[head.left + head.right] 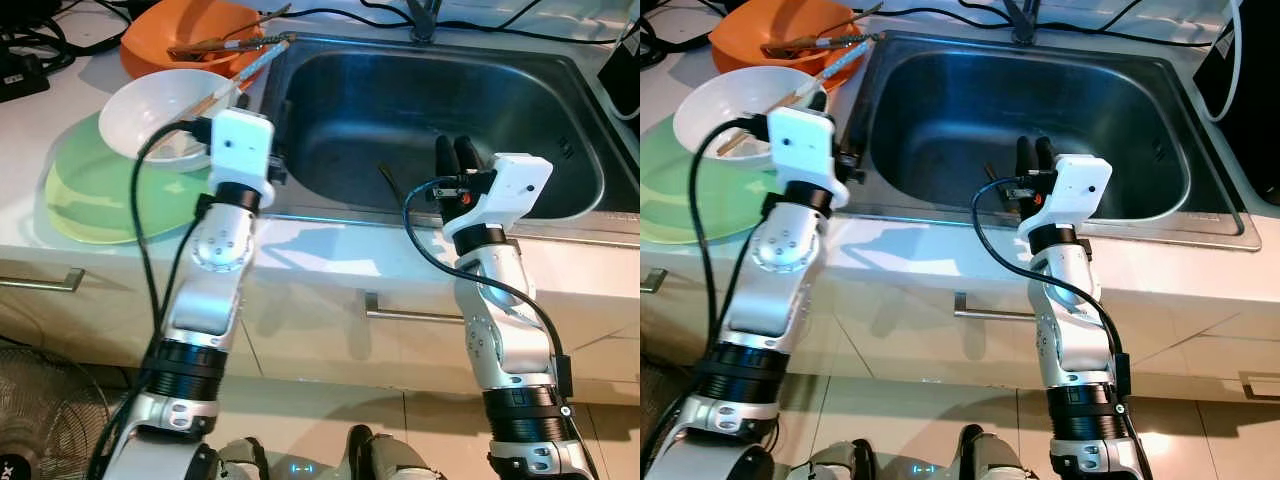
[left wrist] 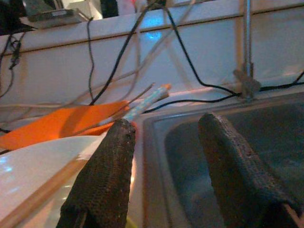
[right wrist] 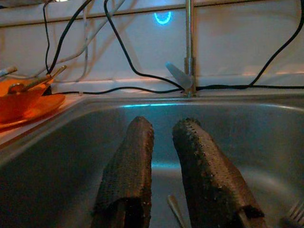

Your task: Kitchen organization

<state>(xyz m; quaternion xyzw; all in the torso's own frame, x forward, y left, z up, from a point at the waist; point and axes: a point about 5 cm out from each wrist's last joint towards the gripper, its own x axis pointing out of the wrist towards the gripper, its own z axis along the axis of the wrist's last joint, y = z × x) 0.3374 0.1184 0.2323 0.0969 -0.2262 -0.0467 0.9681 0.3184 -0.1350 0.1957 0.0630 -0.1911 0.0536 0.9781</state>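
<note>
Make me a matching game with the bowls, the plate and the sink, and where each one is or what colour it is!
Things:
1. white bowl
2. orange bowl
3. plate
4. sink

Clues:
A. pale green, lying under the white bowl
B. shiny metal, with the right gripper hanging over it
C. farthest back on the counter, with utensils lying in it
D. sitting on the plate, next to the left gripper

Pairs: 1-D, 2-C, 3-A, 4-B
</note>
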